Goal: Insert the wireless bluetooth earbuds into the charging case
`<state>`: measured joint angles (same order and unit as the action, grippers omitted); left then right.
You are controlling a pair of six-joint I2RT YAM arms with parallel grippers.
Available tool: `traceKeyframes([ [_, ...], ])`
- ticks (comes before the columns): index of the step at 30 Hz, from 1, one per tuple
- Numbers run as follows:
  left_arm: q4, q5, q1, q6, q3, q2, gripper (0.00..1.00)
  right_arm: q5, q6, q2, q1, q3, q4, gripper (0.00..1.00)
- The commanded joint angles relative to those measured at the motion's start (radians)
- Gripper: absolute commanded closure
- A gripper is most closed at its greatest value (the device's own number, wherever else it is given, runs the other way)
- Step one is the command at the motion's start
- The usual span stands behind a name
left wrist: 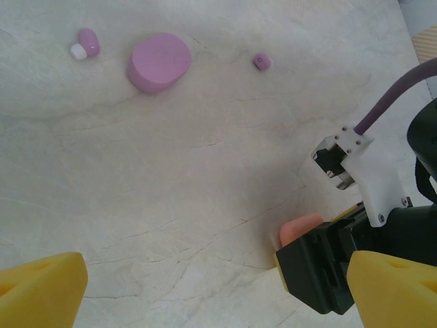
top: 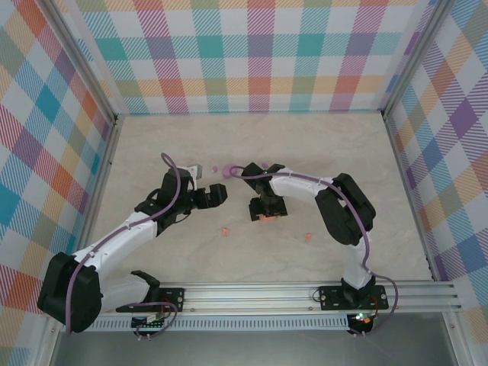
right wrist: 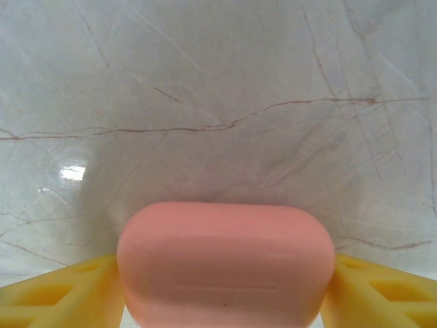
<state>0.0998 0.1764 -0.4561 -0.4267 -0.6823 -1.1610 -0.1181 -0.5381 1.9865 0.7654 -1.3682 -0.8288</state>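
Observation:
A salmon-pink charging case (right wrist: 225, 263) lies on the marble table, and my right gripper (right wrist: 225, 290) holds it with a yellow finger (right wrist: 61, 290) pressed against each end. In the top view the same case (top: 265, 219) sits under the right gripper (top: 265, 213). My left gripper (left wrist: 218, 294) hangs open over bare table just left of it, with nothing between its fingers. A purple case (left wrist: 158, 62) lies closed further back, between two purple earbuds (left wrist: 85, 44) (left wrist: 262, 61). Two salmon earbuds (top: 226, 231) (top: 306, 236) lie nearer the arm bases.
The marble tabletop (top: 152, 152) is fenced by checkered walls at the back and on both sides. An aluminium rail (top: 305, 290) carrying the arm bases runs along the near edge. The right arm's purple cable (left wrist: 396, 96) crosses the left wrist view.

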Motion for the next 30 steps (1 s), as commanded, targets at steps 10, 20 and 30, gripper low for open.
traceKeyframes([
  [10, -0.195, 0.106, -0.004, 0.06, 0.098, 0.122, 0.02, 0.049, -0.069, -0.084, -0.027, 0.041, 0.054, 0.38],
  [20, -0.521, 0.123, -0.03, 0.157, 0.232, 0.313, 0.03, 0.129, -0.164, -0.364, -0.092, 0.069, 0.183, 0.39],
  [30, -0.885, 0.151, -0.19, 0.237, 0.214, 0.134, 0.04, 0.133, -0.349, -0.727, -0.121, 0.237, 0.461, 0.35],
])
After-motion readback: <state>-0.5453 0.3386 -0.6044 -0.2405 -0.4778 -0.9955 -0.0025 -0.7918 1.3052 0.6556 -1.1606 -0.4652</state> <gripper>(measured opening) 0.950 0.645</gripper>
